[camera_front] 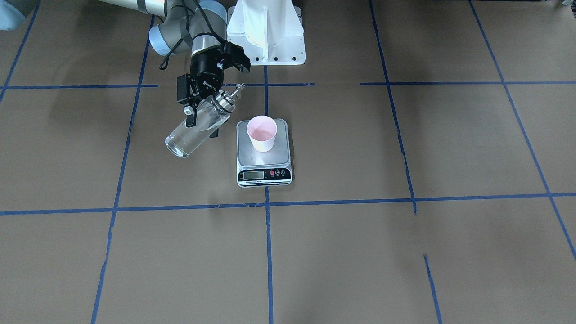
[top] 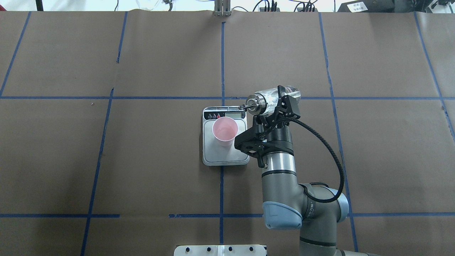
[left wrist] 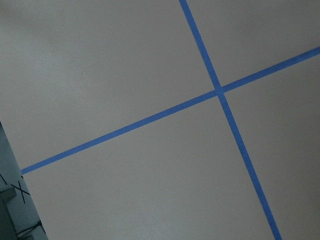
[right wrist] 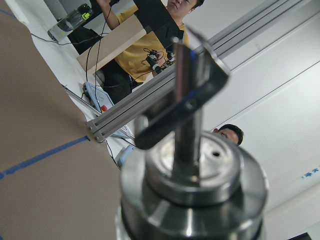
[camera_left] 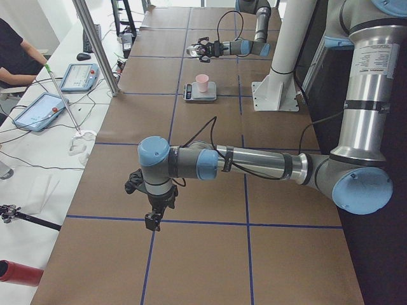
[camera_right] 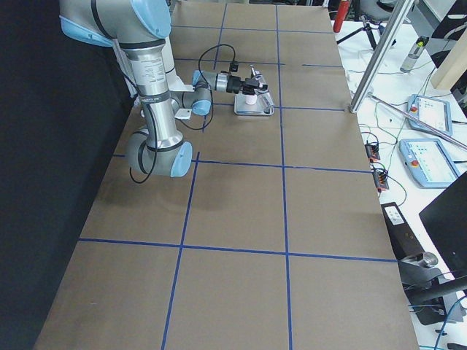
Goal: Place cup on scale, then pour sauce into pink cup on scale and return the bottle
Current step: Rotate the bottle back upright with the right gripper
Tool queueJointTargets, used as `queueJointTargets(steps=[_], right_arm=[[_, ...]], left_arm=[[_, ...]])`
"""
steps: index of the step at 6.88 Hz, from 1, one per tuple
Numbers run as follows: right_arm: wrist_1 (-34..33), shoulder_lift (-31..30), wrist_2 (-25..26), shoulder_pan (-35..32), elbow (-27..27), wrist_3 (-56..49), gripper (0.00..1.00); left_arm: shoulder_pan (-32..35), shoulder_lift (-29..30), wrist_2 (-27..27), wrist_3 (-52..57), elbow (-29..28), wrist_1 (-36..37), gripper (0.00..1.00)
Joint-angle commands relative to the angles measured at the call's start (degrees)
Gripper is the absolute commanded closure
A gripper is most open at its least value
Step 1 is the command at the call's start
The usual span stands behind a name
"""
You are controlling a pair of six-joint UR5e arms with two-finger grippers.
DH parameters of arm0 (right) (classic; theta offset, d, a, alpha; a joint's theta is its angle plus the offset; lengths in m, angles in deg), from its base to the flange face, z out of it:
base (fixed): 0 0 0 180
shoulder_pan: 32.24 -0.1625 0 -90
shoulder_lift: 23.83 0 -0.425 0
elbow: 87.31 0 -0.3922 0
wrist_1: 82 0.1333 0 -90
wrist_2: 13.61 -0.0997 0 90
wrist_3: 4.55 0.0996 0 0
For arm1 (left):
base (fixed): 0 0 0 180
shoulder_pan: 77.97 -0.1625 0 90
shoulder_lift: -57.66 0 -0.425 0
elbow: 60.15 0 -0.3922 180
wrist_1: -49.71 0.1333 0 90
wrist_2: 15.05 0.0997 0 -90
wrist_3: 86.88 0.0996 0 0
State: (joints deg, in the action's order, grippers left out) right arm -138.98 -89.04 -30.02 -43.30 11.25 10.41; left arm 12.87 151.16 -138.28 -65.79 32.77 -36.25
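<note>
The pale pink cup (camera_front: 262, 132) (top: 224, 131) stands upright on the silver platform of the scale (camera_front: 264, 157) (top: 224, 156). My right gripper (camera_front: 202, 114) (top: 275, 101) is shut on the clear bottle (camera_front: 191, 132) (top: 275, 95), which is tilted about halfway over beside the scale. Its silver pour-spout cap (top: 254, 103) (right wrist: 192, 185) points toward the scale's display end and is off to the side of the cup's mouth. The sauce in the bottle is hard to make out. My left gripper (camera_left: 152, 218) hangs low over the table far from the scale; whether it is open or shut I cannot tell.
The white robot base (camera_front: 265, 31) stands behind the scale. Blue tape lines (left wrist: 217, 90) grid the brown table. A side bench with tablets (camera_left: 38, 111) and a seated person runs along the operators' edge, and an aluminium post (camera_left: 98, 47) rises there.
</note>
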Motion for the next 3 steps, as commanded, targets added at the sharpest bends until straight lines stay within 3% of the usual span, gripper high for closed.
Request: queueJointTargets(steps=[1,3], right_arm=[[0.29,-0.27,-2.57,-0.54,2.16,10.84,1.0],[0.29,-1.93,-8.07,-3.16,2.52,24.61,1.0]], left_arm=[[0.9,0.88,0.1,0.0,0.07,0.1,0.0],[1.26,1.76,0.19,0.0,0.33,0.27,0.0]])
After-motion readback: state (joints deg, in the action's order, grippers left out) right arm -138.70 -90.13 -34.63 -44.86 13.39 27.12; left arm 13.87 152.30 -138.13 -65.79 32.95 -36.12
